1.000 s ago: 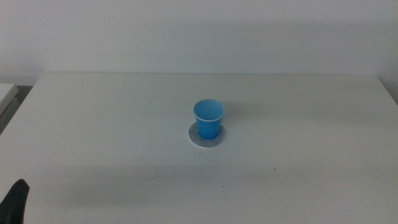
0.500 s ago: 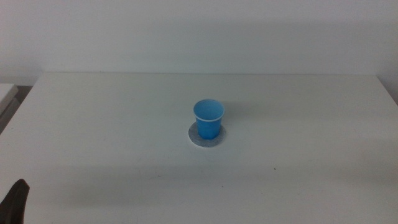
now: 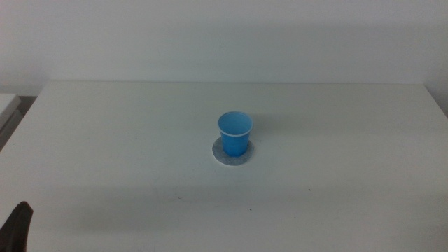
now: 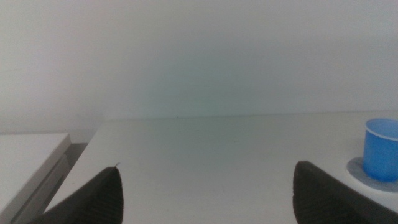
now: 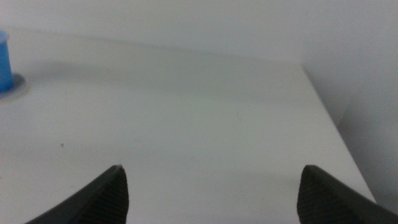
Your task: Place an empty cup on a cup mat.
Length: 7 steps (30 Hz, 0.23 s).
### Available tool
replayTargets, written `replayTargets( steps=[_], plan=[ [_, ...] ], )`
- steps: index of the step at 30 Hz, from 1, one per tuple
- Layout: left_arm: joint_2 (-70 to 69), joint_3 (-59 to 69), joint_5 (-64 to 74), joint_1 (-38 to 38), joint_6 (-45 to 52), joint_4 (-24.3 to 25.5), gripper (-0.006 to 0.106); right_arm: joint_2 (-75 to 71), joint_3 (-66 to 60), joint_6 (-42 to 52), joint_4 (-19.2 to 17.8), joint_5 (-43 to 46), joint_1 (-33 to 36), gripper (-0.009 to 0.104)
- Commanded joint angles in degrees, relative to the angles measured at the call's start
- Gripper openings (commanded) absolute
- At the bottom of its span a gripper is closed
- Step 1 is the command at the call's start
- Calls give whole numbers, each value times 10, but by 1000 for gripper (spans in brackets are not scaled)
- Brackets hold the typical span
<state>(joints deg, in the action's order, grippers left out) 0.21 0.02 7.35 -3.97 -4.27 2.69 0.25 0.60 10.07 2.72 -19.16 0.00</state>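
The blue cup (image 3: 234,134) stands upright on the grey cup mat (image 3: 232,154) at the middle of the white table. The cup is empty, and nothing touches it. The cup (image 4: 380,149) and the mat (image 4: 359,169) also show in the left wrist view, and a sliver of the cup (image 5: 4,61) shows in the right wrist view. My left gripper (image 3: 17,227) is at the bottom left corner of the middle view, far from the cup. In its own view the left gripper (image 4: 208,186) has its jaws wide apart and empty. My right gripper (image 5: 211,190) is out of the middle view, its jaws wide apart and empty.
The white table (image 3: 336,140) runs to a pale wall at the back. A white ledge (image 3: 7,105) stands beside the table's left edge. The table's right edge (image 5: 323,118) shows in the right wrist view.
The left gripper has stayed still at the bottom left corner. The cup and mat have not moved.
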Motion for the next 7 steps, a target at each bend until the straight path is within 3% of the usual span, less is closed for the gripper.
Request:
replayTargets(
  steps=[1,7],
  plan=[
    [-2,0,-7,-1,-2,-1,94,-2,-6,2,-7,2,0,85],
    [-2,0,-7,-1,-2,-1,94,-2,-6,1,-7,-1,0,85]
  ],
)
